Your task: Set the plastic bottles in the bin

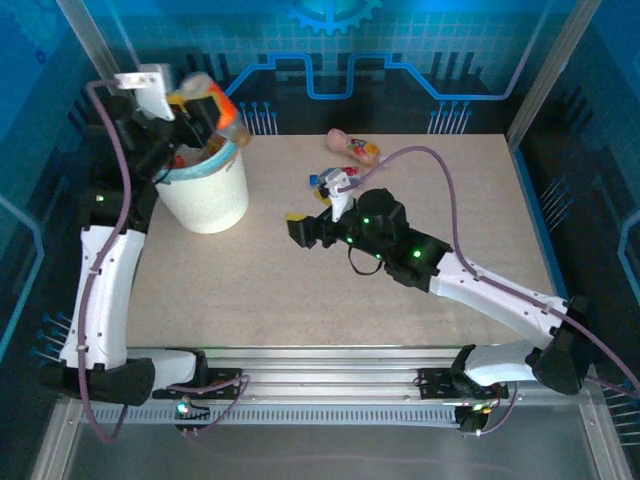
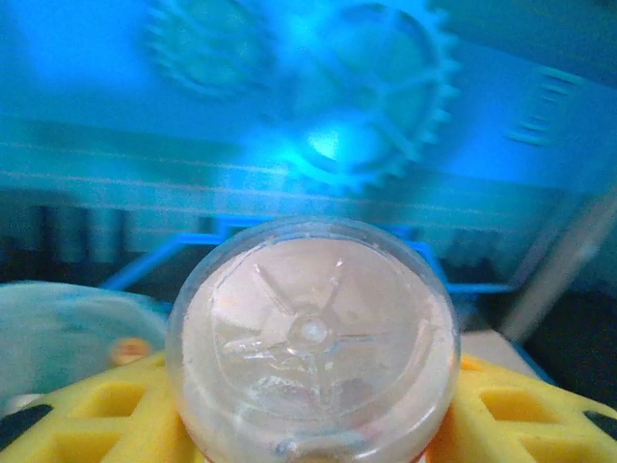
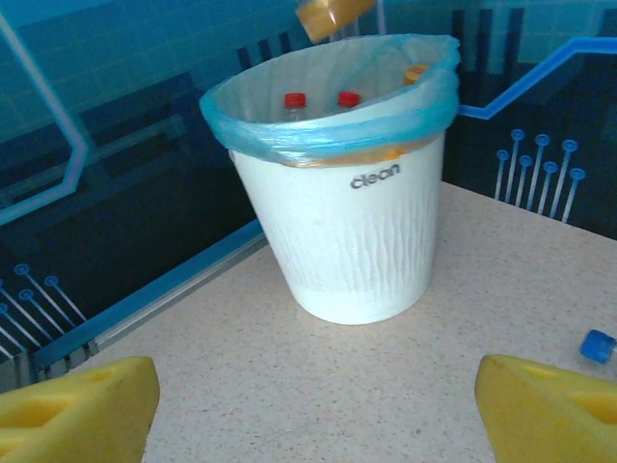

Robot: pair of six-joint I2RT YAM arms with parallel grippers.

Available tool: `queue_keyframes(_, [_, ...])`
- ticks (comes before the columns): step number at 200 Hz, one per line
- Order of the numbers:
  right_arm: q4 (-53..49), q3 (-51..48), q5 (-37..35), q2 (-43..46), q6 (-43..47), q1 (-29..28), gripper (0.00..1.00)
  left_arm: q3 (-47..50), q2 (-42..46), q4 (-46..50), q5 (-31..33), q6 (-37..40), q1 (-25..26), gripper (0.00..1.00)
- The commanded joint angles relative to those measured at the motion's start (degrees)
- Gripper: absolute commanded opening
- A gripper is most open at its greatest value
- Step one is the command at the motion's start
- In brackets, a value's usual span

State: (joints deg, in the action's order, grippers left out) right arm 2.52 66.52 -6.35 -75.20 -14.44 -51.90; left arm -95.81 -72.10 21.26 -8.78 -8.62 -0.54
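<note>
Holding a plastic bottle (image 2: 310,338) over the bin (image 1: 205,190) at the far left of the table (image 1: 300,300).

Clamping the left gripper (image 2: 308,420) on that bottle, its clear ribbed base sitting between the yellow fingers (image 2: 106,415) and its orange label hanging just above the bin's blue-lined rim. Holding the right gripper (image 3: 318,405) wide apart and empty near the middle of the table, pointing left toward the bin. Showing two red caps (image 3: 295,99) inside the bin. Lying on the table right of the bin: a pink bottle (image 1: 352,146) toward the far edge and a blue-capped bottle (image 1: 335,182) just beside the right arm (image 1: 470,280).
</note>
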Motion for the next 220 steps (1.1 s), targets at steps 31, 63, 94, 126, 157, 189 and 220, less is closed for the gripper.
queue_keyframes(31, [-3.9, 5.8, 1.1, -2.9, 3.6, -3.7, 0.85, -1.6, -6.9, 4.3, 11.0, 10.4, -7.7, 0.50])
queue_keyframes(63, [-6.0, 6.2, -1.1, -2.8, 5.7, -5.4, 0.85, 3.5, -7.9, 3.7, 11.7, 11.7, -9.0, 0.52])
queue_keyframes(94, [-8.2, 6.9, -1.2, -3.4, 5.6, -5.8, 0.85, 12.9, -7.0, -0.4, 7.9, 8.3, -9.4, 0.56])
queue_keyframes(126, [-9.7, 7.7, -1.6, -4.0, 5.8, -7.0, 0.86, 17.7, -7.7, -1.1, 3.2, 6.0, -9.4, 0.63])
queue_keyframes(157, [-10.2, 7.3, -3.1, -4.4, 6.1, -7.9, 0.86, 18.6, -6.7, -1.7, 3.3, 5.5, -9.4, 0.62])
queue_keyframes(189, [-10.2, 7.0, -3.4, -5.2, 5.9, -8.2, 0.86, 22.6, -3.1, -7.0, 4.4, 4.9, -9.4, 0.51])
queue_keyframes(220, [-10.7, 8.5, -2.6, -6.8, 6.3, -8.5, 0.86, 21.4, -4.2, -8.8, -2.0, 1.3, -9.4, 0.37])
